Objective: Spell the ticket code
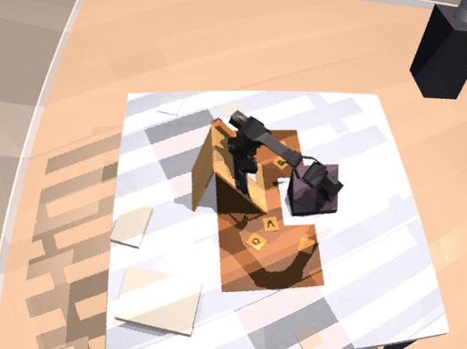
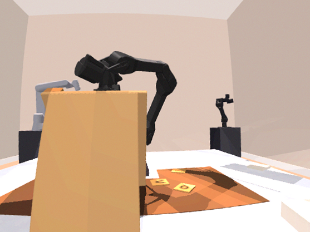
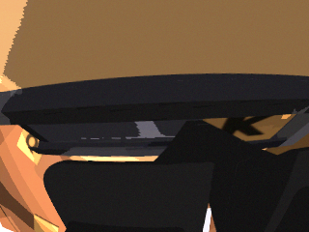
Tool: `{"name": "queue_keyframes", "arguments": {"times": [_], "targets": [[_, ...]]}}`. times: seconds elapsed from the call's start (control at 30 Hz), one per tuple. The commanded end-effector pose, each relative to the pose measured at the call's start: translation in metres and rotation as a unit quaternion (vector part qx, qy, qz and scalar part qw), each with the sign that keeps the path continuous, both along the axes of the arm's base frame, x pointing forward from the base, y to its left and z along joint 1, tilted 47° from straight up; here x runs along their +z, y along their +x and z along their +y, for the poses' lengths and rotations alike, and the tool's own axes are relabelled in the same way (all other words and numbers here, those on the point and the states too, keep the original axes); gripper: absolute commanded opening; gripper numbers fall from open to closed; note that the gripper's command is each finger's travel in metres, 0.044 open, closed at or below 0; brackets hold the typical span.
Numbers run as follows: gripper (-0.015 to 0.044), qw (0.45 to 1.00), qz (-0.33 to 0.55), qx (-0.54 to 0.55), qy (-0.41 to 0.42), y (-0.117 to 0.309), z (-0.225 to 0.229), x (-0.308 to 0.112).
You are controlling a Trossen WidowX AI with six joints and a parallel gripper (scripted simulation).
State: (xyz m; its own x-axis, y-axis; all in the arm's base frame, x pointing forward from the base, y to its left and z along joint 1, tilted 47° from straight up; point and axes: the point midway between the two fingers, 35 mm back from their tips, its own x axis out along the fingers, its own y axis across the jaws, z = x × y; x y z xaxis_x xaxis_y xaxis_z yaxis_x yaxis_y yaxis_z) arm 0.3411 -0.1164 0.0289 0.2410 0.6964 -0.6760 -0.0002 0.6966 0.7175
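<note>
The wooden board [image 1: 201, 170] [image 2: 88, 163] [image 3: 169, 39] stands sloped like an easel. The dark letter rail [image 1: 240, 178] [image 3: 154, 97] runs across its front. A K tile [image 3: 270, 125] sits in the rail at the right of the wrist view, partly hidden by a finger. My gripper [image 3: 193, 129] is shut, with no tile between its fingers, close in front of the rail; the board hides it in the exterior view. A round-letter tile [image 1: 255, 241] [image 2: 184, 187], a tile with an angular letter [image 1: 270, 223] [image 2: 160, 182] and another tile [image 1: 306, 245] [image 2: 178, 170] lie loose. The ticket's code cannot be read.
Another letter tile [image 1: 280, 163] lies on the orange mat [image 1: 243, 278] [image 2: 231, 198] beyond the board, near the arm. The arm's dark base block [image 1: 308, 198] stands beside the mat. Pale flat slabs [image 1: 132, 228] [image 1: 160, 301] lie on the counter behind the board.
</note>
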Motion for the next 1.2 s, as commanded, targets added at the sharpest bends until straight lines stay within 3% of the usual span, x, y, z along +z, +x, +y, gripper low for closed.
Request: {"name": "queue_keyframes", "arguments": {"times": [0.0,1.17], "targets": [[0.0,1.0,-0.001,0.001,0.0,-0.0001,-0.0009,-0.0014],[0.0,1.0,-0.001,0.001,0.0,-0.0001,-0.0081,-0.0098]]}}
